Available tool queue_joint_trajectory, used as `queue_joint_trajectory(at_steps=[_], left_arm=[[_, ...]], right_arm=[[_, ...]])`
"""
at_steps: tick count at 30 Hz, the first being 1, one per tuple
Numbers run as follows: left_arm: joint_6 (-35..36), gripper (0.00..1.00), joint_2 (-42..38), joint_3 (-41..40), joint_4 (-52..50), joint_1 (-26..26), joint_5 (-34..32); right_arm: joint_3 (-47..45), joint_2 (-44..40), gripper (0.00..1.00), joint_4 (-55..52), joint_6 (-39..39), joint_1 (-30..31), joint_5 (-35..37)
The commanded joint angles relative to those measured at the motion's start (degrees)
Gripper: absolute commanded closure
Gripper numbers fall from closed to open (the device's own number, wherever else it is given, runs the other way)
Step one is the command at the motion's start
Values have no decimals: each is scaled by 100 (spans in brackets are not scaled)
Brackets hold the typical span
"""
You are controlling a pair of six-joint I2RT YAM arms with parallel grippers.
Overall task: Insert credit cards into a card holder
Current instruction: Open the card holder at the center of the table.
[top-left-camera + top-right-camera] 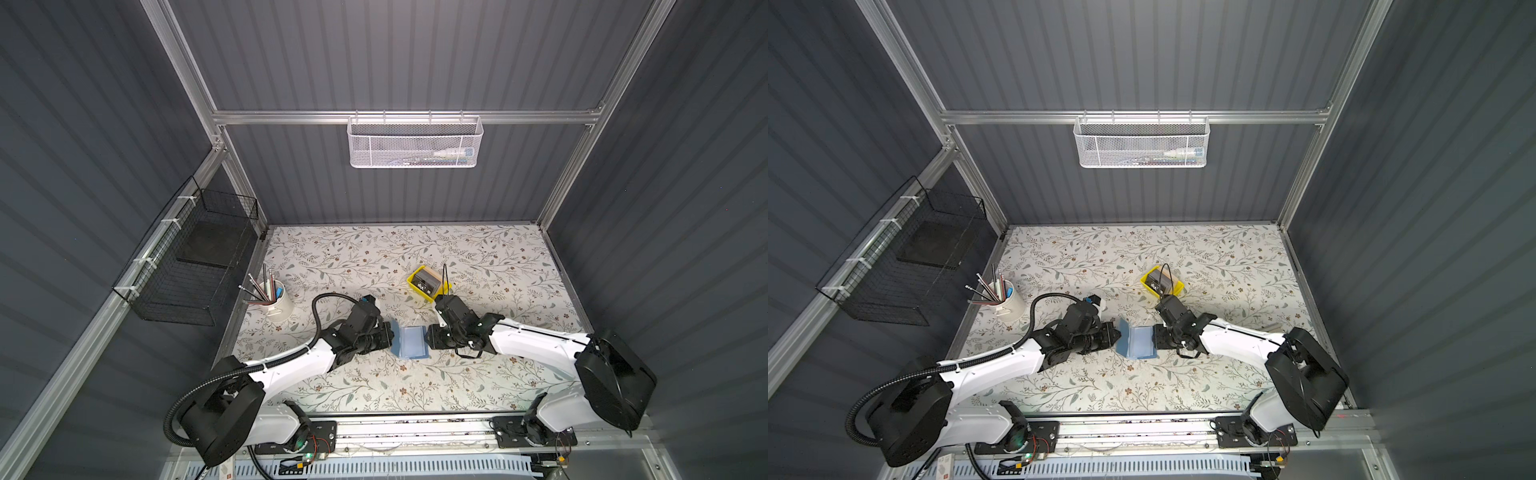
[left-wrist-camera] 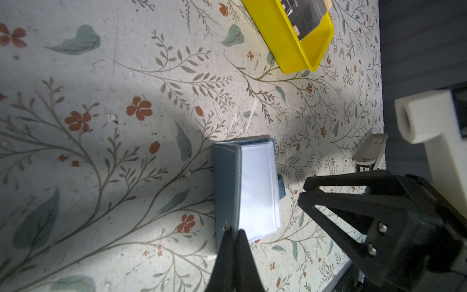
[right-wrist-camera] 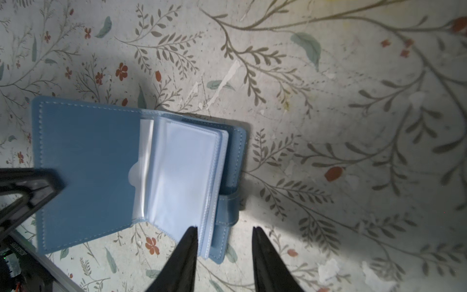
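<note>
The blue card holder (image 1: 409, 341) (image 1: 1136, 341) lies open on the floral table between both arms. My left gripper (image 2: 233, 231) (image 1: 391, 336) is shut on the edge of its front cover (image 3: 88, 161), holding that cover raised. The clear sleeves (image 3: 182, 177) (image 2: 257, 187) are exposed. My right gripper (image 3: 224, 228) (image 1: 428, 338) is open at the opposite edge: one finger lies over the sleeves, while the sleeve stack's edge and the back cover sit between the jaws. The black credit cards (image 1: 428, 279) (image 1: 1160, 282) (image 2: 303, 12) rest in the yellow tray behind the right gripper.
The yellow tray (image 1: 417, 286) (image 2: 295, 58) stands just behind the right wrist. A white mug of pencils (image 1: 276, 305) is at the table's left edge. A black wire basket (image 1: 195, 266) hangs on the left wall, and a white mesh basket (image 1: 415, 141) on the back rail.
</note>
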Motion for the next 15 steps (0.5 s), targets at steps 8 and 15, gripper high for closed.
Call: queue_joint_trajectory(at_steps=[8,15], left_arm=[[42,100,22,-21,-56,-34,52],[42,100,-5,-65,-70,-35,28]], right_arm=[[351,506,64,-239,-327,-8,146],[429,726,67,-445,-427,-9,351]])
